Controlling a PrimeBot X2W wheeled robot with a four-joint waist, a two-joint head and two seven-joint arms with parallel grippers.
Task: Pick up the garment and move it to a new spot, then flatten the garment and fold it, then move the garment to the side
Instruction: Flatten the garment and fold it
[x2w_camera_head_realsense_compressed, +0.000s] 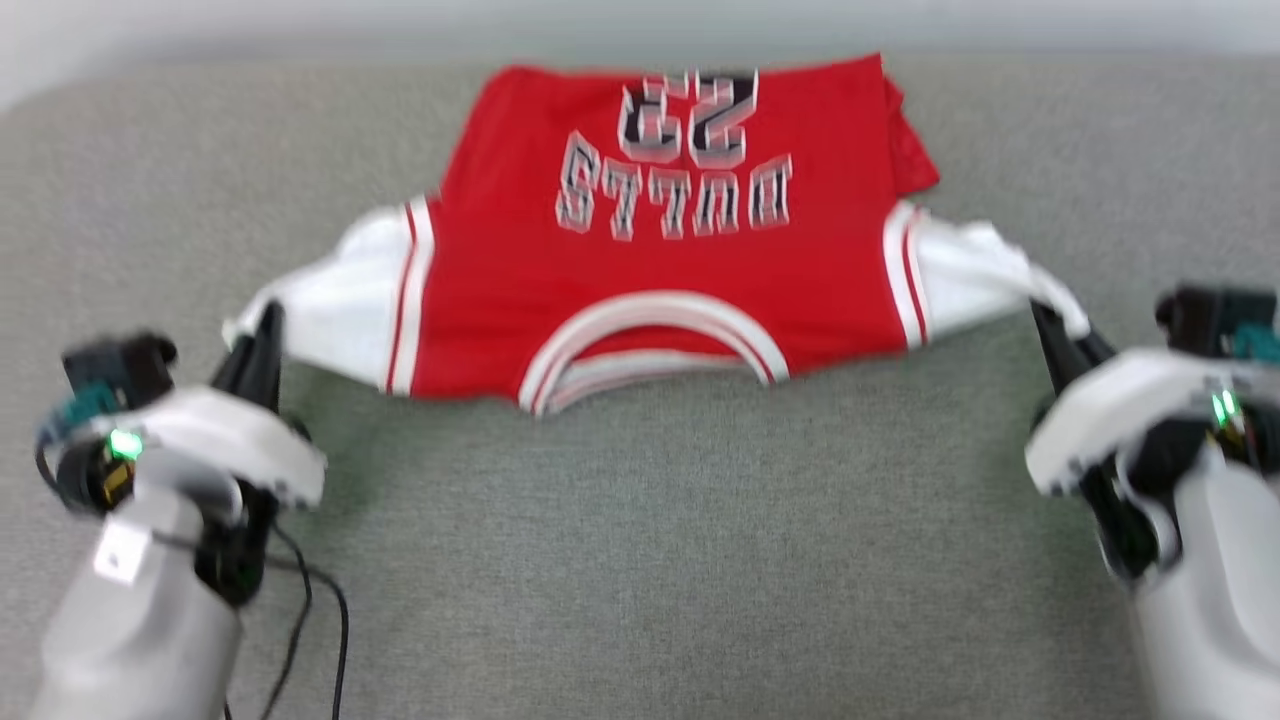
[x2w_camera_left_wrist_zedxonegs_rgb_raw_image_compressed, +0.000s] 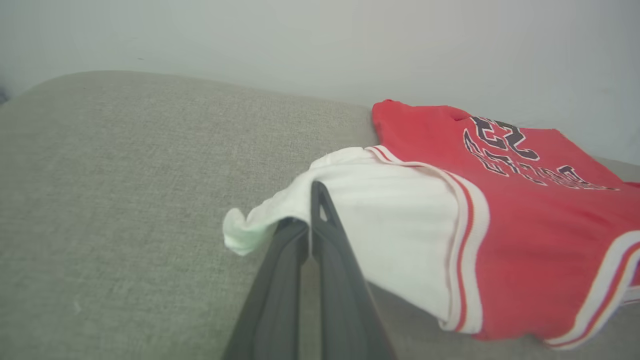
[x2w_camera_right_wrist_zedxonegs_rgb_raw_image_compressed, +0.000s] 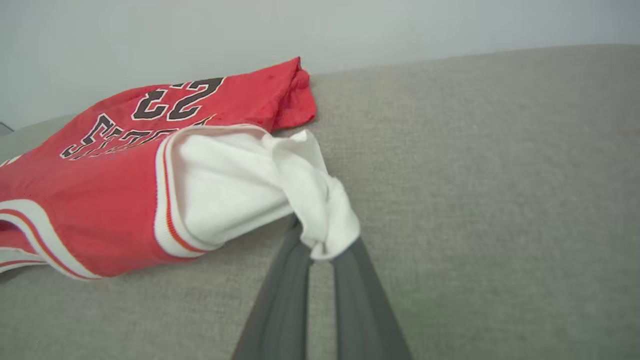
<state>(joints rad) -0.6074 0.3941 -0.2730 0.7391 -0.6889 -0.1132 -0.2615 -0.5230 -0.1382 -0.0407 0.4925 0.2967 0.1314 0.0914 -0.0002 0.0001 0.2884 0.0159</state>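
A broad stretch of bare grey cushion (x2w_camera_head_realsense_compressed: 660, 560) is left in front of the garment (x2w_camera_head_realsense_compressed: 660, 260), which is stretched across the far middle. Passage at the near left is narrowed by a black cable (x2w_camera_head_realsense_compressed: 335, 600). Bare cushion is also left outside each sleeve. Behind the garment, the way is closed by a pale wall (x2w_camera_left_wrist_zedxonegs_rgb_raw_image_compressed: 320, 40).

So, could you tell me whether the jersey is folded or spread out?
The jersey is spread out, lettering up: the left fingers and right fingers pinch its white sleeves, stretched sideways; one far hem corner is bunched.
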